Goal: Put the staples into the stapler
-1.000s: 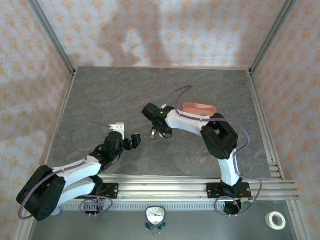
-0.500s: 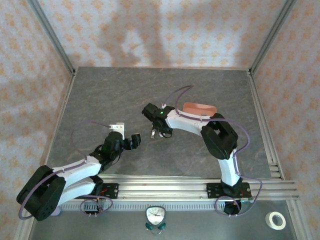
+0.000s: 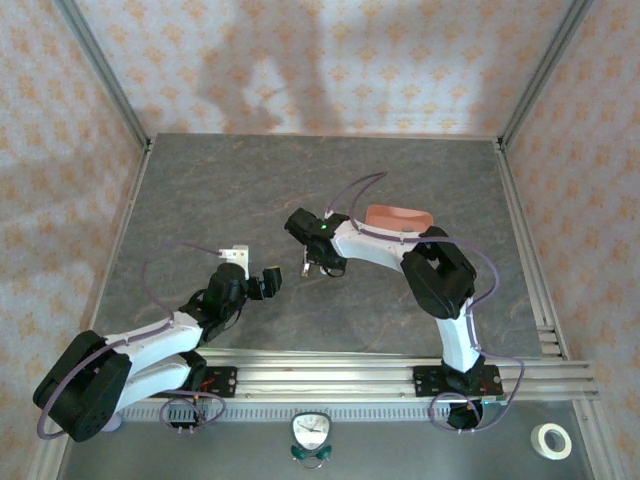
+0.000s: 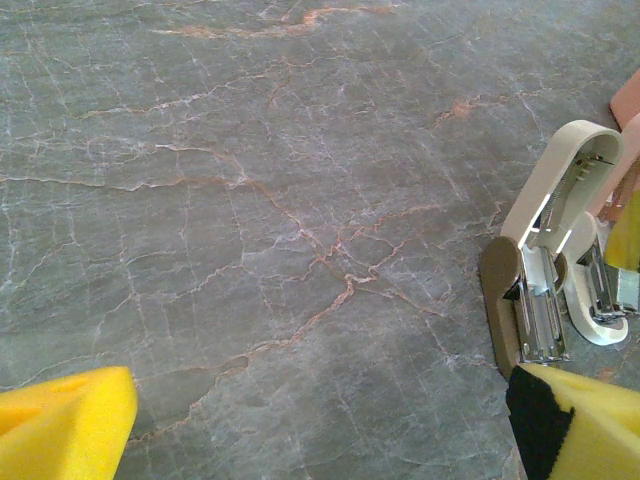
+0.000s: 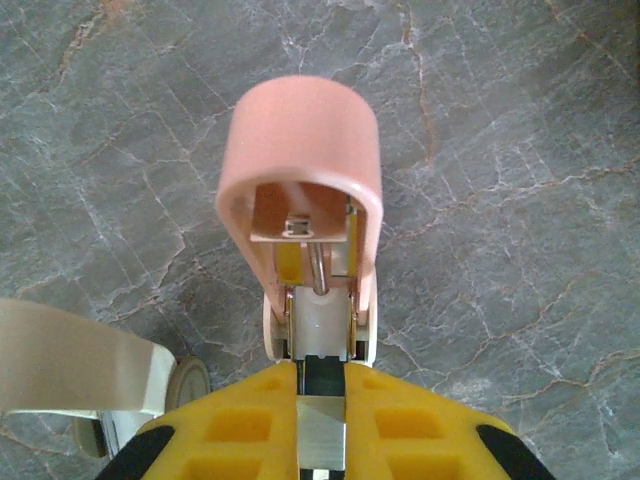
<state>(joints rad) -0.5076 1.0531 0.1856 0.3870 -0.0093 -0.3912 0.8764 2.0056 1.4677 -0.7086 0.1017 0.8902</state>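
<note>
my left claw [image 3: 268, 284] hangs spread wide, low over the grey stone table [image 4: 250, 200]. to its right the stapler [image 4: 545, 260] lies on the table with its top swung open. my right claw [image 5: 320, 378] is pinched tight on the staples [image 5: 321, 440], a grey strip just short of the stapler's open channel.

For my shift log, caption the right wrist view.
Right claw, shut on a staple strip, faces the opened pink stapler.

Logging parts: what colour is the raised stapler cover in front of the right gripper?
Salmon pink. The stapler cover shows best in the right wrist view.
</note>
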